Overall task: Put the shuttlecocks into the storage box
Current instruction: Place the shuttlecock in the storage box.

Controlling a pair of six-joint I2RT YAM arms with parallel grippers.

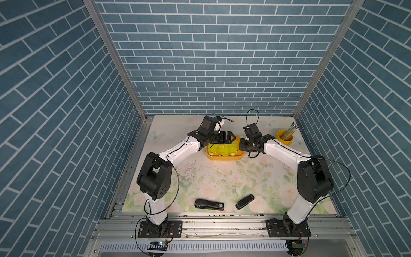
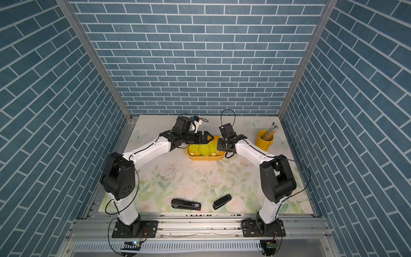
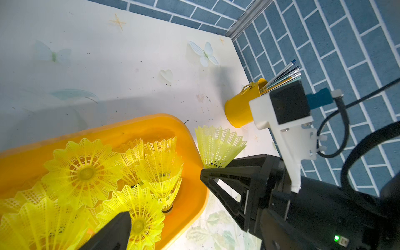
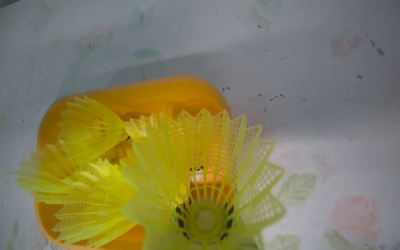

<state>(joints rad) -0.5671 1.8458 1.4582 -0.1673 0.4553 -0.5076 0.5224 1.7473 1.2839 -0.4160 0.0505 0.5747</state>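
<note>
Black and hard-shelled, a longer stapler (image 1: 209,204) and a shorter stapler (image 1: 244,201) lie flat on the table (image 1: 222,184), well nearer than the storage box (image 1: 224,158); the shorter one lies skewed. The table has a matt sheet printed with pale flowers and leaves. Grey speckled scuffs (image 1: 191,171) mark it between the staplers and the box.

The storage box is a shallow tub of smooth yellow-orange plastic, rectangular with rounded corners, its long side facing the front. Crowded inside it are the shuttlecocks (image 3: 84,173), neon yellow-green cones with ribbed lattice skirts and scalloped edges. Most stand skirt up and overlap. One shows a thin black band at its base.

The left arm (image 1: 182,149) reaches over the box's left end. The left jaws stand wide apart and empty above the skirts.

The right arm (image 1: 280,151) comes in from the box's right. The right jaws are clamped on the narrow end of the held shuttlecock (image 3: 218,147), whose mesh skirt flares away from them. It sits at the box's right end, by the rim. Whether it is over the box or just outside cannot be told.

Beyond the box and to its right stands a glossy yellow bucket-shaped cup (image 1: 284,139) holding a bundle of thin pencils (image 1: 291,129). Farther back rises a blue brick-patterned wall (image 1: 211,66) with white joints.
</note>
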